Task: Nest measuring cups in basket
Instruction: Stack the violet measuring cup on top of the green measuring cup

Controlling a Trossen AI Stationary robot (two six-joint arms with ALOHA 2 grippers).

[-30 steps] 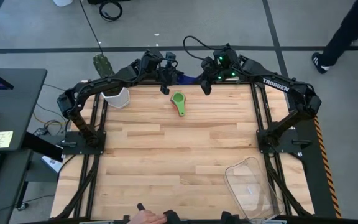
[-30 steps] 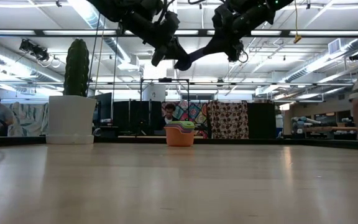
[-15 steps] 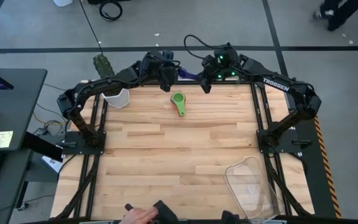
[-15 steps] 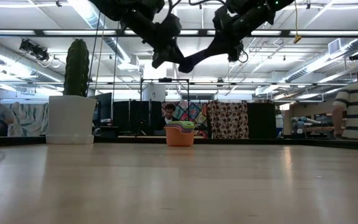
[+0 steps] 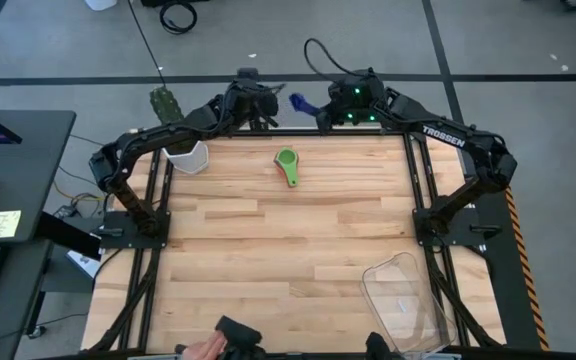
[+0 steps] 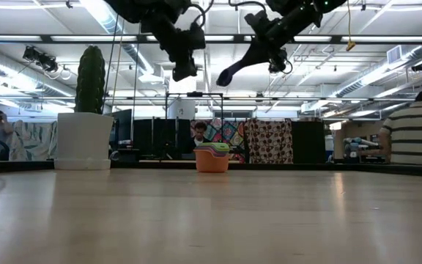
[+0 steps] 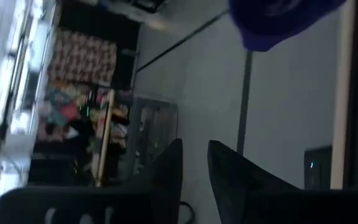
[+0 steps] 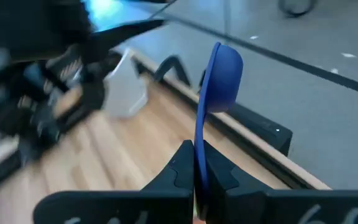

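The right gripper (image 8: 194, 163) hangs in the air over the far edge of the light wooden worktop (image 5: 288, 240), its jaws pinched shut on the flat handle of a dark blue plastic measuring cup (image 8: 219, 76), whose bowl juts out past the fingertips. From above, that cup shows beyond the worktop's far rim, over the grey floor.

The left gripper (image 7: 194, 162) is raised just beside the right one, also at the far edge; its jaws stand a little apart with nothing between them, and the dark blue cup sits ahead of them, clear of the fingers.

A stack of small plastic measuring cups (image 6: 212, 158), green on top and orange at the bottom, rests on the worktop close to the far edge, below and between the two grippers.

The clear rectangular plastic basket (image 5: 405, 300) lies at the near right corner of the worktop, well apart from the stack. A white hexagonal pot (image 5: 188, 157) stands at the far left corner, its tall green cactus (image 6: 90, 79) upright in the low view.
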